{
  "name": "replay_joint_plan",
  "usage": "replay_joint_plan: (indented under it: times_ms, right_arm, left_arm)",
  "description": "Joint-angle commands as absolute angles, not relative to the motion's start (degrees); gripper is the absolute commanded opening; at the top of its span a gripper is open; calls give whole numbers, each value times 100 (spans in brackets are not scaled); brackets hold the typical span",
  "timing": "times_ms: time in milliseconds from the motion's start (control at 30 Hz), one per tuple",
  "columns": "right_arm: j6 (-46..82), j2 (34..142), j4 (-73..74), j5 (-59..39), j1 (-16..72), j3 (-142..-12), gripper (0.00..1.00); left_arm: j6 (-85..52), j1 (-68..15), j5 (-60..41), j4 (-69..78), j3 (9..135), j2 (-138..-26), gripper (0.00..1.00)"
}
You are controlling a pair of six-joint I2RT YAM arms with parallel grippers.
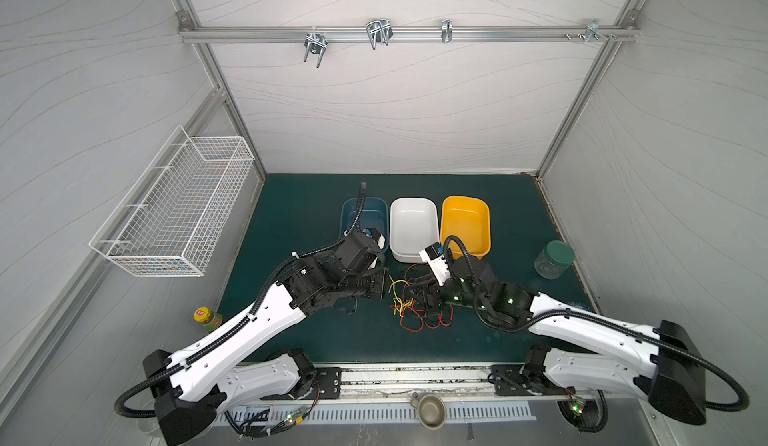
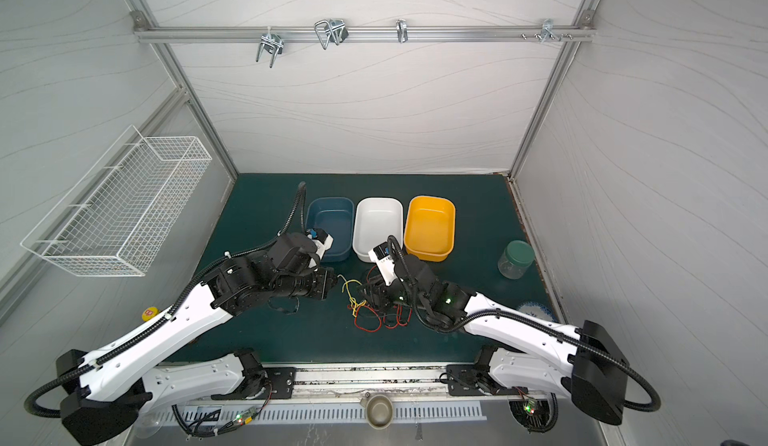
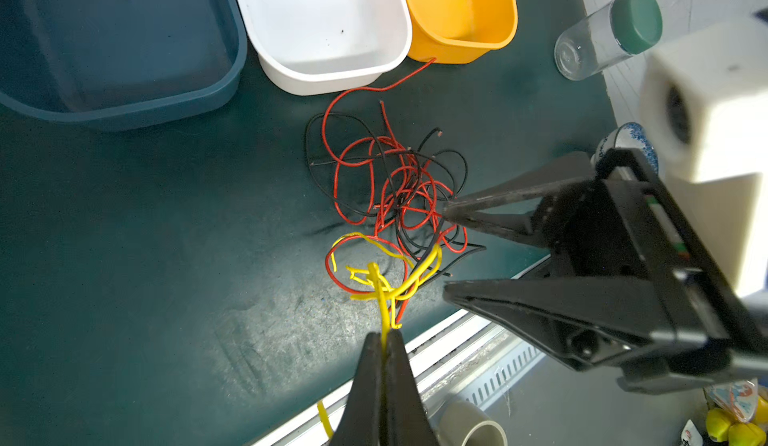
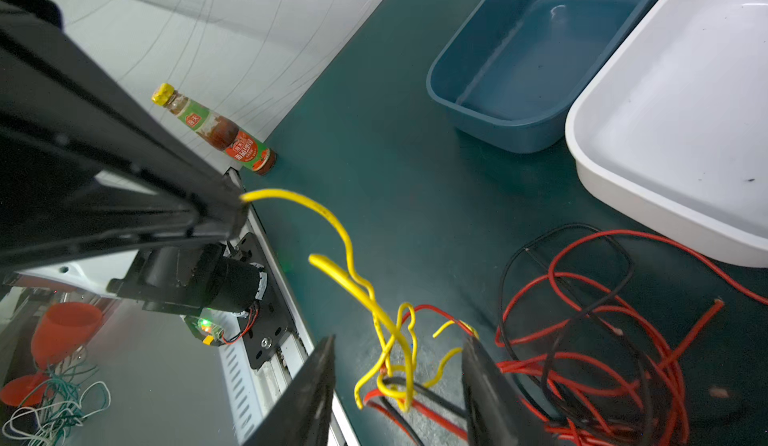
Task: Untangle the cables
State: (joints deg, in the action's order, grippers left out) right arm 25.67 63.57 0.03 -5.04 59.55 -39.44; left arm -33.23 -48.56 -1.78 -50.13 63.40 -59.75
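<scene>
Three bins [image 1: 414, 223] (cables [image 3: 399, 186]: three colours)

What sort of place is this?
Likely a robotics test cell: an aluminium-framed white-panel enclosure, two white-and-black robot arms bolted to a metal rail, and tangled red, black and yellow cables on a dark green mat.

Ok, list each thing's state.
left gripper: shut on yellow cable
right gripper: open
yellow cable: one end raised, rest tangled
red and black cables: tangled together
blue bin: empty
white bin: empty
yellow bin: empty
jar: upright, lid on
sauce bottle: upright, capped
</scene>
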Motion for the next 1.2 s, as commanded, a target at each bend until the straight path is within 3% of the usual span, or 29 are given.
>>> replay_joint_plan:
  times_ms: [0,200,500,633,867,1167]
  right_arm:
    - [2461,6556,304,-516,5995,-4103,47]
    - [2548,6530,428,-223,5994,-3954,23]
    - [2854,5769,165,738,5944,-3214,0]
    - [3251,5317,-114,1051,5734,-2820,0]
    - [3679,4927,-201,718,5327,-2180,0]
    - [3617,3897,163,141,5318,-1549,41]
  left_arm:
    - [-3375,-4886,-344,-4660,6333,-5981,0]
    - [-3373,-4885,-218,-4719,6301,-5925,0]
    - [-3423,-4882,381,-5129,6399,-5906,0]
    - [-3524,-4880,760,-5288,6493,-5842,0]
    - [-3678,-4882,1058,-5086,6772,-5670,0]
    - [-3355,-4878,761,-5301,7893,-6245,0]
